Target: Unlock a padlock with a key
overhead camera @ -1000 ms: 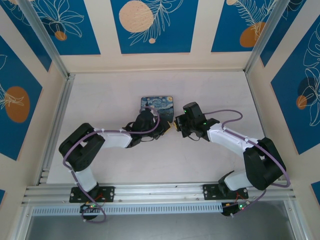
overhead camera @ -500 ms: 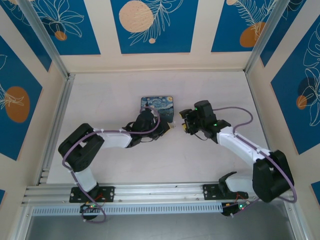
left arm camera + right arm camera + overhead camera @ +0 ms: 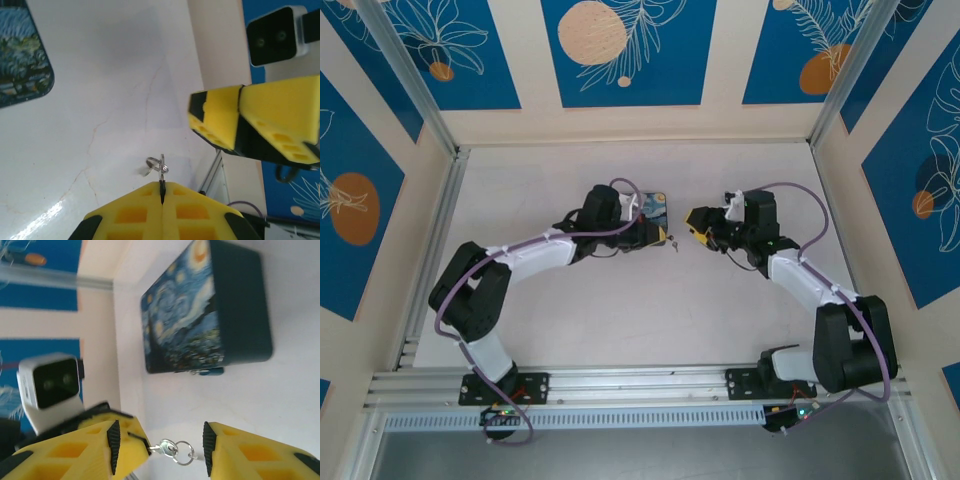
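- Left gripper [image 3: 162, 186]: fingers pressed flat together, clamping the key [image 3: 160, 167] by one end. The key juts past the fingertips and carries a small wire ring.
- Key, overhead view [image 3: 672, 243]: just off the near right corner of the box [image 3: 655, 208], in the gap between the two grippers. It is held clear of the table [image 3: 620, 310].
- Right gripper [image 3: 160, 442]: fingers partly open, nothing between the pads. It faces the left gripper, and its wrist view shows the key [image 3: 172, 450] and ring in the gap between its fingers.
- Right gripper, overhead view [image 3: 698, 225]: near the left gripper [image 3: 663, 236], tip toward tip and apart.
- Box [image 3: 200, 315]: flat on the table, swirl-painted lid up, beyond the key. It lies partly beneath the left gripper, at the upper left of the left wrist view [image 3: 20, 65].
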